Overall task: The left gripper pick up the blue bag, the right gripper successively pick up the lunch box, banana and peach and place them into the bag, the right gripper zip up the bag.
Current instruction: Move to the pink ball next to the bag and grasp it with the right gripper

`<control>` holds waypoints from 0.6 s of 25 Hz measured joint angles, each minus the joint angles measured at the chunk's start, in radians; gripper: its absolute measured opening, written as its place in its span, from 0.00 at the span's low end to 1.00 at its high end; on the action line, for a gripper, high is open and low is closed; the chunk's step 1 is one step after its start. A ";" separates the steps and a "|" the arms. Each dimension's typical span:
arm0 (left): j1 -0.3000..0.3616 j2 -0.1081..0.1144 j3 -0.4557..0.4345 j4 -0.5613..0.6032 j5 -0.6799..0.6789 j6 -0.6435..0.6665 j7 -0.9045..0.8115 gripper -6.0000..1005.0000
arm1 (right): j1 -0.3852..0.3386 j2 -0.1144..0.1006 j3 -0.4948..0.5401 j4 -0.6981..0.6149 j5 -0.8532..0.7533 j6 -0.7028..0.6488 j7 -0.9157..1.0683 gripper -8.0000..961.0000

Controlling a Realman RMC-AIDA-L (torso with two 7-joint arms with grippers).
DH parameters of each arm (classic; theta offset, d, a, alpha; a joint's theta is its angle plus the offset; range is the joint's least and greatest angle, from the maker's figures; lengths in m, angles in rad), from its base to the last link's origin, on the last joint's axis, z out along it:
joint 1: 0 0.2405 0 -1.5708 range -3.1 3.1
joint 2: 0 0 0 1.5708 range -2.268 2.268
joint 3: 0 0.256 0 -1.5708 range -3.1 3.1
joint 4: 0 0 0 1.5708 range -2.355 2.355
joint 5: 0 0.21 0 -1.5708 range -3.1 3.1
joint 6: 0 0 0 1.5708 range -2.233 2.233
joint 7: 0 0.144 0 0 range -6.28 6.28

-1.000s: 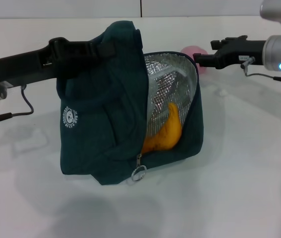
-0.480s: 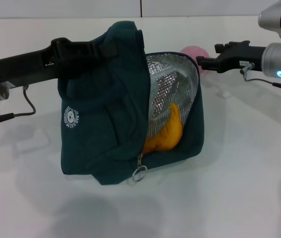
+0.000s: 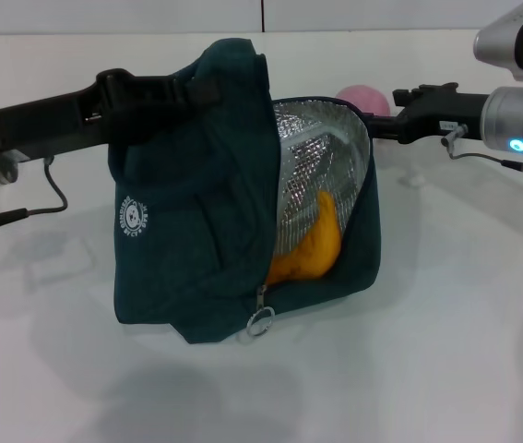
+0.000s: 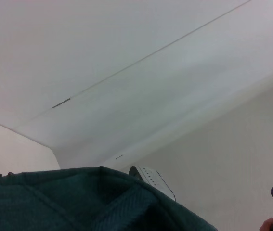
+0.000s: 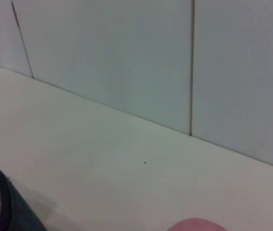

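Note:
My left gripper (image 3: 208,90) is shut on the top of the blue bag (image 3: 196,240) and holds it upright on the table, mouth open toward the right. The foil lining (image 3: 321,157) shows, and the banana (image 3: 312,245) stands inside. The ring zip pull (image 3: 260,321) hangs at the bag's lower front. The lunch box is hidden. The peach (image 3: 364,96) lies on the table behind the bag's right edge. My right gripper (image 3: 386,111) is open and empty just right of the peach. The right wrist view shows the peach (image 5: 194,224) and the bag's edge (image 5: 1,211). The left wrist view shows bag fabric (image 4: 78,202).
The white table (image 3: 445,323) stretches in front of and to the right of the bag. A black cable (image 3: 49,198) hangs from my left arm. A white wall (image 5: 126,57) stands behind the table.
My right gripper has come down a little, so more of the peach shows. The bag and left gripper have barely shifted.

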 joint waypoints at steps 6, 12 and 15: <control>0.001 -0.001 0.000 0.000 0.000 -0.004 0.002 0.05 | 0.001 0.000 -0.041 0.006 0.068 0.008 -0.030 0.66; -0.005 -0.002 0.000 -0.001 0.000 -0.011 0.002 0.05 | -0.004 0.000 -0.041 0.014 0.071 0.015 -0.047 0.64; -0.008 -0.002 0.000 -0.002 0.000 -0.016 0.000 0.05 | -0.006 0.000 -0.041 0.024 0.079 0.015 -0.060 0.62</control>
